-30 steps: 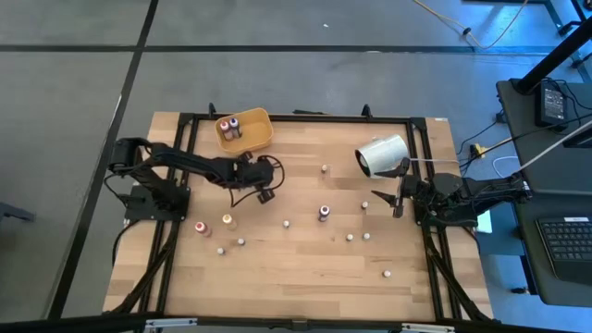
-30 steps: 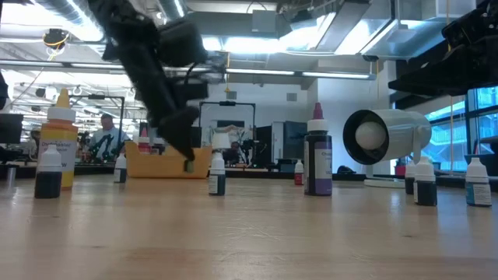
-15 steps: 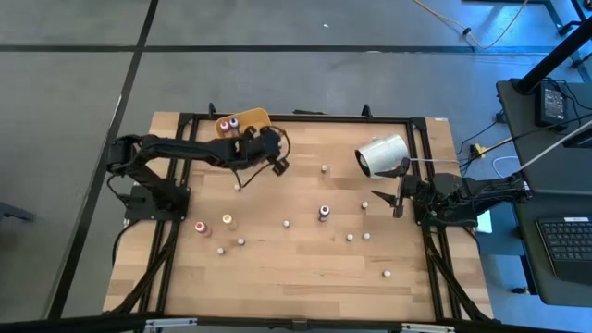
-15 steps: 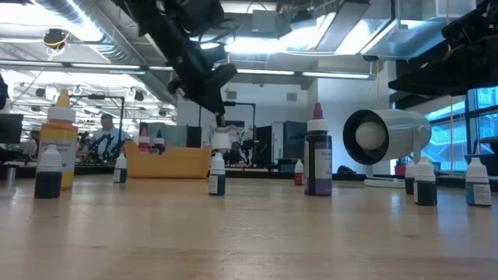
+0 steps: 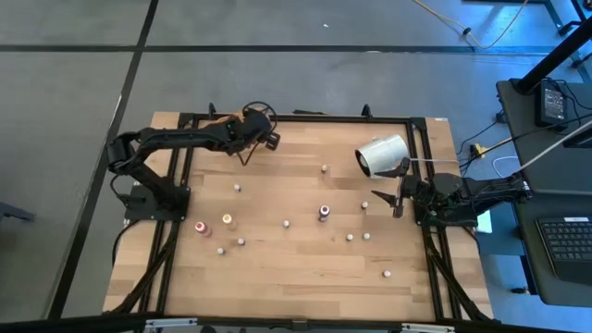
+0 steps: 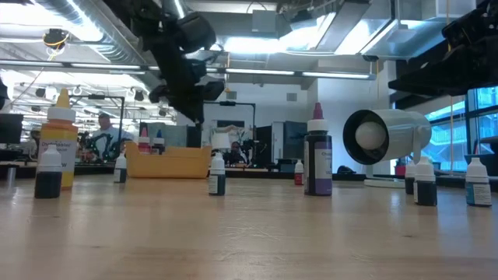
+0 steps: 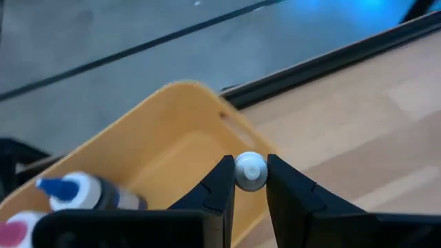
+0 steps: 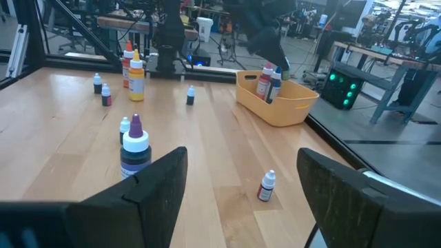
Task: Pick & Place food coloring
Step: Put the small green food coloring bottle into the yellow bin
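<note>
Left arm is being held out over the table's far-left corner, the left gripper positioned above the tray spot there; tray mostly hidden under it. Right arm is being kept at the right edge, right gripper pointing inward, fingers apart. White cylinder is lying near the far-right corner. Small food coloring bottles are being left scattered across the middle and near-left area, well apart.
</note>
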`<state>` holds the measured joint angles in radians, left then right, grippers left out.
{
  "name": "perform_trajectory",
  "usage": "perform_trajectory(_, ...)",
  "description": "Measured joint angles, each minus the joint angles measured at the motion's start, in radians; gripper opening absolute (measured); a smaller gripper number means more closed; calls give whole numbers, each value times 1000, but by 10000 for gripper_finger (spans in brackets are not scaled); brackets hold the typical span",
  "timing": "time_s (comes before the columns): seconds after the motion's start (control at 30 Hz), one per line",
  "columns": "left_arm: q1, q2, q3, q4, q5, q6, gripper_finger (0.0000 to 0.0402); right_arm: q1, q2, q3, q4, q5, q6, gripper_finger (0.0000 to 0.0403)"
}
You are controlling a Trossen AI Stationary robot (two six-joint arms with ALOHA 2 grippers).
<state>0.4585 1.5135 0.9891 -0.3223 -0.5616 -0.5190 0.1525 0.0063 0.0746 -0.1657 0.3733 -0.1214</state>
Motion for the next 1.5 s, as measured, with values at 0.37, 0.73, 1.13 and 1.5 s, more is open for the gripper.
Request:
perform_trajectory(0.37, 54, 31, -59, -24, 51, -125, 63, 0, 0, 0, 0, 0, -19, 275)
perform_trajectory(0.73, 56, 118, -82, -12, 50, -179, 65, 0, 0, 0, 0, 0, -19, 275)
perform_trajectory(1.13, 62, 154, -82, -10, 65, -175, 81, 0, 0, 0, 0, 0, -19, 275)
perform_trajectory(1.5, 62, 154, -82, -10, 68, -175, 109, 0, 0, 0, 0, 0, -18, 275)
